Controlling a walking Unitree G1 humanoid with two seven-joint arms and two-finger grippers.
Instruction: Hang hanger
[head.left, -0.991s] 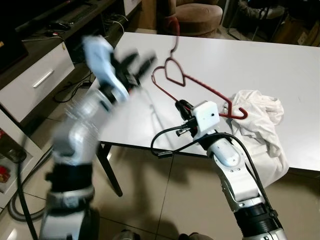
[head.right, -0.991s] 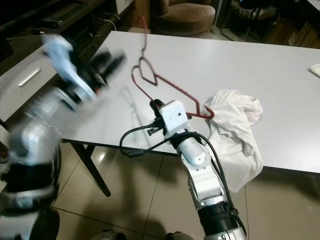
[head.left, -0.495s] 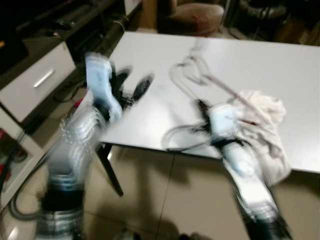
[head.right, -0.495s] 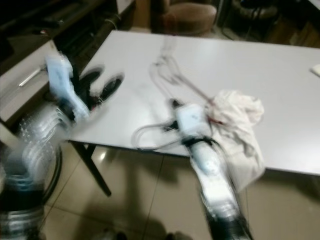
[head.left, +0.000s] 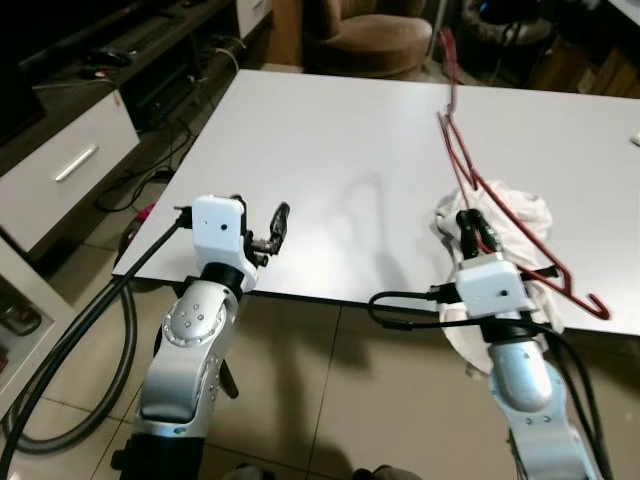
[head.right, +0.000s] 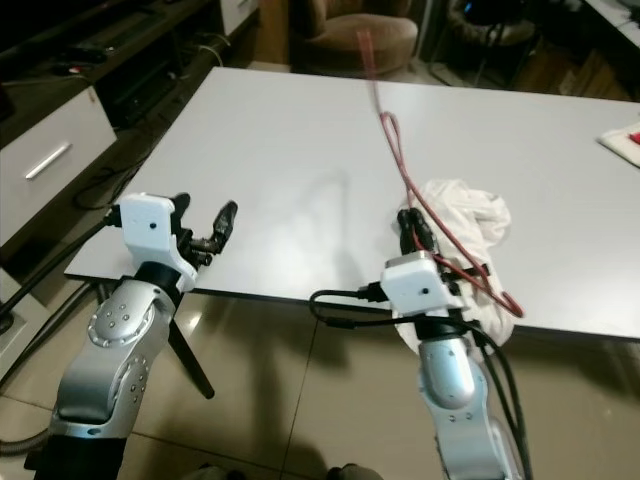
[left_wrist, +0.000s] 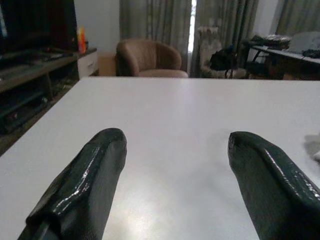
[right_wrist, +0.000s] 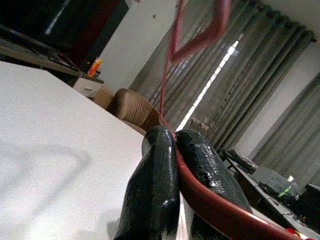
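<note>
A red wire hanger (head.left: 458, 158) rises steeply from my right gripper (head.left: 475, 228), its hook up over the white table (head.left: 330, 130) and its lower end close to the table's near edge. The right gripper is shut on the hanger's wire (right_wrist: 210, 200), seen pinched between both black fingers (right_wrist: 155, 185) in the right wrist view. A crumpled white cloth (head.left: 520, 212) lies on the table just behind that gripper. My left gripper (head.left: 268, 232) hovers at the table's near left edge, open and holding nothing, its fingertips (left_wrist: 85, 190) wide apart above the bare tabletop.
A brown armchair (head.left: 375, 30) stands beyond the table's far side. A white drawer cabinet (head.left: 60, 165) and dark shelving line the left. A thick grey hose (head.left: 70, 350) curves beside my left arm over the tiled floor.
My right gripper has carried the hanger to the right, over to the cloth, and the hanger now stands steeper. My left arm has dropped from above the table to its near edge.
</note>
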